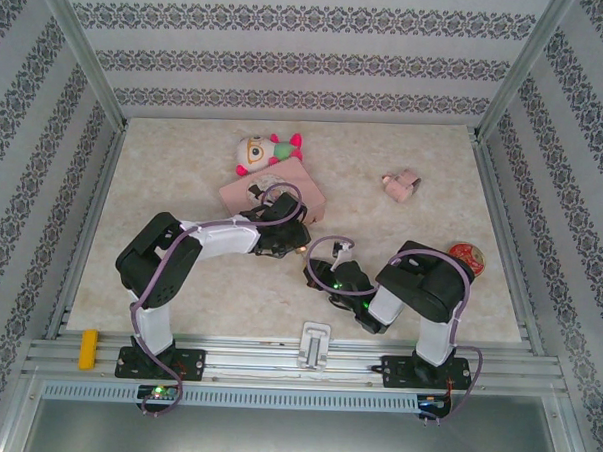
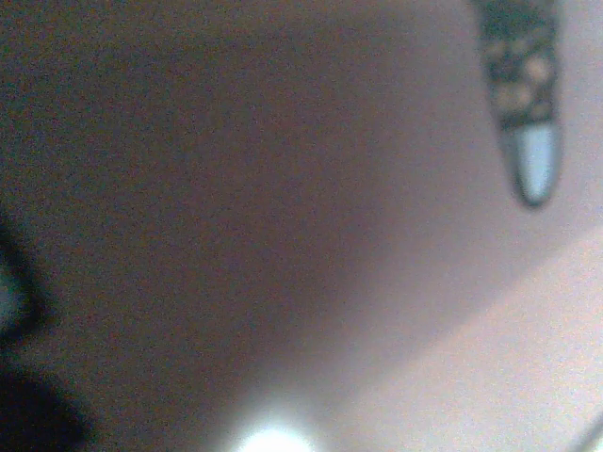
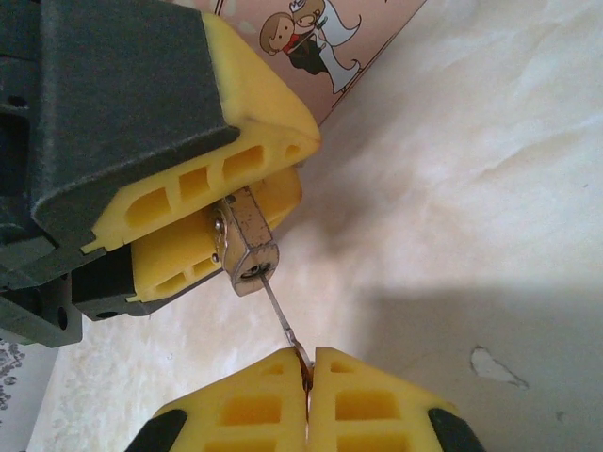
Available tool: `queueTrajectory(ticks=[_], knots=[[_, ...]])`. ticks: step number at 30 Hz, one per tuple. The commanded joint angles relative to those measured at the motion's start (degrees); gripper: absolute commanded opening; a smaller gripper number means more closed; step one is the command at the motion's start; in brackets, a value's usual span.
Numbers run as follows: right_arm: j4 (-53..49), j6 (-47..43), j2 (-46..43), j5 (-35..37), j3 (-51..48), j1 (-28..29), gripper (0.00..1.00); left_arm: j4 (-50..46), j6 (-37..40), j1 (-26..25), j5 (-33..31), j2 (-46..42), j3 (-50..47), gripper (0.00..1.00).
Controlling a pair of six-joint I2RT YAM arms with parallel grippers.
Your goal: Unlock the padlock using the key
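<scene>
The tiny brass padlock (image 3: pixel 247 250) is pinched between the yellow fingers (image 3: pixel 250 104) of my left gripper (image 3: pixel 294 168), which is shut on it; its shackle is hidden between the pads. A thin silver key (image 3: pixel 281 315) has its blade in the keyhole on the padlock's lower face. My right gripper (image 3: pixel 309 372) is shut on the key's head. In the top view the left gripper (image 1: pixel 297 242) and the right gripper (image 1: pixel 318 265) meet at the table's centre, just in front of the pink box.
The pink tin box (image 1: pixel 273 195) with a bride-and-groom picture (image 3: pixel 311 33) lies right behind the grippers, with a plush toy (image 1: pixel 265 149) beyond it. A small pink object (image 1: pixel 401 183) sits at the back right, a red item (image 1: pixel 468 258) by the right arm. A blurred pink surface (image 2: pixel 283 188) is close to the left wrist lens.
</scene>
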Motion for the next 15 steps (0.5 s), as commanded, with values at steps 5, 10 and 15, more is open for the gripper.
queueTrajectory(ticks=[5, 10, 15], knots=[[5.17, 2.73, 0.94, 1.54, -0.15, -0.37, 0.0, -3.88, -6.32, -0.48, 11.24, 2.56, -1.17, 0.06], [5.17, 1.61, -0.99, 0.74, -0.73, -0.46, 0.0, -3.88, -6.22, -0.48, 11.06, 2.69, -1.27, 0.06], [5.17, 1.09, -2.32, 0.63, -1.19, -0.63, 0.0, -3.35, -6.76, -0.48, 11.06, 2.67, -1.7, 0.06]])
